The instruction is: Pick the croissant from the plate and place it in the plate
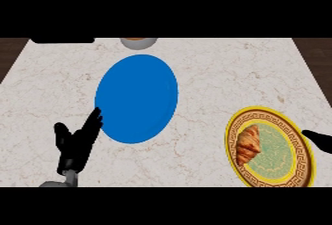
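Working from the left, I see my left hand [76, 143] low at the counter's near-left, fingers straight and relaxed, thumb spread, holding nothing; its fingertips reach up to just beside the lower-left rim of the blue plate [137, 97], which lies bare in the middle of the marble counter [227, 74] and is where I judge the pastry should go. Behind that plate, at the far edge, a small bowl [137, 42] with something orange in it is half cut off. Further right sits the yellow-rimmed patterned plate [276, 173], and the croissant [248, 144] lies on its left part, long axis running away from me, touching the plate's pale green centre. I judge the croissant light, flaky and easily crushed, with a crust that gives under pressure, so I would take it across its thick middle, fingers on one flank and thumb on the other, rather than by the tapered ends, which could break off. At the far right, only a dark tip of my right hand [319, 141] shows over the patterned plate's right rim; I cannot tell whether its fingers are spread or curled. The croissant lies to that hand's left, on the plate's left part, apart from it and not yet touched
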{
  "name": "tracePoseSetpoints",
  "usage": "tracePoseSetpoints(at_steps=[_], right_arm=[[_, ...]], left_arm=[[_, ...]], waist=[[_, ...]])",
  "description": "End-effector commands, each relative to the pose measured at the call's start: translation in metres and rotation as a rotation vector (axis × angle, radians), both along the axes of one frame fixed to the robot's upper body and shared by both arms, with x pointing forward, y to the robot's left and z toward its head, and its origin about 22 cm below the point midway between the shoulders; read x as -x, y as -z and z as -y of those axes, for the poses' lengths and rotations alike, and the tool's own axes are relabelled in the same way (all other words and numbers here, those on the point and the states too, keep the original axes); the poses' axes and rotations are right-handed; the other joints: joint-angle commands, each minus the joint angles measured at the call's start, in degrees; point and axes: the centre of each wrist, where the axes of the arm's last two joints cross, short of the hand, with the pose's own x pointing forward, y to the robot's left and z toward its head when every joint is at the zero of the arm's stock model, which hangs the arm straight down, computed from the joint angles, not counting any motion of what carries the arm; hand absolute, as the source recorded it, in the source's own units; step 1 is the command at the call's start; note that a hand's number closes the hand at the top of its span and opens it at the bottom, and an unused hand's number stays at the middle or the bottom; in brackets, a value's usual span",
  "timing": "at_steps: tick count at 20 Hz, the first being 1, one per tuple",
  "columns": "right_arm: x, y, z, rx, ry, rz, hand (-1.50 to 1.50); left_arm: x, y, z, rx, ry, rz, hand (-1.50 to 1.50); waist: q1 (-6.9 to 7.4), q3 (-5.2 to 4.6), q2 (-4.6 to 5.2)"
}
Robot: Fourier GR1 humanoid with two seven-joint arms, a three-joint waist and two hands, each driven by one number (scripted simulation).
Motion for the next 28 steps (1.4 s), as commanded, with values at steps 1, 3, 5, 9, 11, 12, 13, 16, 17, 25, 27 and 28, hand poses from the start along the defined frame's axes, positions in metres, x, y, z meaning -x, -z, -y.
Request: tracePoseSetpoints(at_steps=[1,3,5,9,11,12,13,16,17,25,27,28], right_arm=[[0.012,-0.003,-0.014,0.079,-0.011,-0.303,-1.50],[0.000,-0.017,-0.020,0.094,-0.003,-0.401,-1.50],[-0.002,-0.033,-0.039,0.105,-0.009,-0.460,-1.50],[-0.019,-0.030,-0.073,0.128,0.037,-0.569,-1.50],[-0.025,-0.028,-0.071,0.129,0.036,-0.628,-1.50],[-0.005,-0.018,-0.092,0.111,0.031,-0.624,-1.50],[-0.024,-0.005,-0.096,0.137,0.030,-0.643,-1.50],[-0.038,0.000,-0.109,0.160,0.034,-0.652,-1.50],[-0.036,0.000,-0.115,0.157,0.046,-0.639,-1.50],[-0.037,0.038,-0.113,0.083,0.054,-0.759,-1.50],[-0.051,0.052,-0.125,0.086,0.049,-0.779,-1.50],[-0.034,0.059,-0.141,0.068,0.047,-0.766,-1.50]], left_arm=[[-0.001,-0.003,0.001,-0.011,0.014,-0.014,0.00],[-0.010,-0.002,0.020,0.019,0.020,-0.034,0.00],[-0.007,-0.005,0.009,-0.003,0.036,-0.017,0.00],[-0.001,-0.003,0.018,0.012,0.037,-0.026,0.00],[0.004,0.001,0.005,-0.002,0.029,-0.007,0.00],[-0.003,-0.005,0.012,0.006,0.029,-0.021,0.00],[0.005,-0.013,0.006,0.009,0.033,-0.019,0.00],[0.000,0.008,-0.001,0.006,0.031,-0.012,0.00],[-0.006,0.000,0.014,0.007,0.023,-0.005,0.00],[-0.003,-0.005,0.009,-0.006,0.023,-0.018,0.00],[-0.004,-0.010,-0.003,-0.007,0.017,-0.008,0.00],[0.011,-0.002,0.013,0.003,0.013,-0.010,0.00]], waist=[[0.46,-0.08,0.14],[1.19,-0.08,0.52],[1.62,-0.03,0.37],[2.57,0.05,0.51],[1.93,0.09,0.41],[1.24,0.10,0.25],[2.25,0.13,0.36],[1.73,0.10,0.47],[1.39,0.12,0.37],[0.63,0.16,0.25],[1.09,0.17,0.33],[0.97,0.17,0.22]])
